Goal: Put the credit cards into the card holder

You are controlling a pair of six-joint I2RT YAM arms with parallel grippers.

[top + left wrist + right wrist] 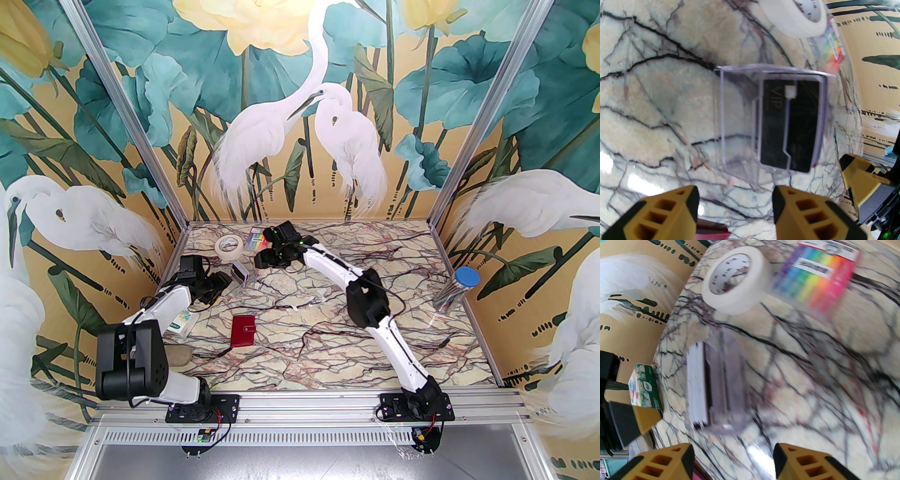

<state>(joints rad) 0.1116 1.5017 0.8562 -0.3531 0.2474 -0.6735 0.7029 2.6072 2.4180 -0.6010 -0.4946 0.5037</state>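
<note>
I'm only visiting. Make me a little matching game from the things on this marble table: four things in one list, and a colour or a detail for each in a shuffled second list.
1 card holder
2 tape roll
3 clear case
4 tube

a holds the credit cards
b blue lid, by the right wall
c dark red, lying flat
d cream-white ring

Pairs: 1-c, 2-d, 3-a, 4-b

So both arms are working the far left. The left arm (pixel 171 302) is folded sharply at the elbow, and the right arm (pixel 328 265) reaches long and diagonal across. The left gripper (pixel 736 194) and right gripper (pixel 733 447) face each other, close but apart. Both have their jaws spread, with nothing pinched between.
</note>
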